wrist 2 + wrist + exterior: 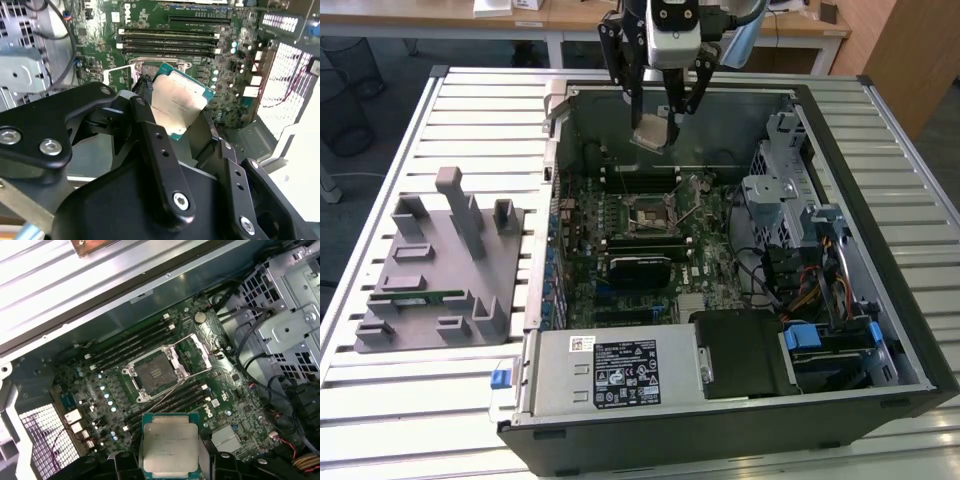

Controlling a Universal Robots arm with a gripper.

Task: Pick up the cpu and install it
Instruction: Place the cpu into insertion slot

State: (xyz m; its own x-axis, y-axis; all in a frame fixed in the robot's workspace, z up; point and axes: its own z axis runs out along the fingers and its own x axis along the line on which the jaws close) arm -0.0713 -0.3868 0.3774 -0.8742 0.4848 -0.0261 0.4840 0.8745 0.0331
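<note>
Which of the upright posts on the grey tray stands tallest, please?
The middle post on the grey tray; it rises well above the shorter posts flanking it.

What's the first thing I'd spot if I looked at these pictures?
A big computer case lies open in the middle of the exterior view. Above its inside, the black pincer grips the small silvery cpu, with the empty socket on the board below. A grey tray sits beside the case, on the exterior view's left.

Between pincer and socket the way is clear (drive cage alongside).
</note>
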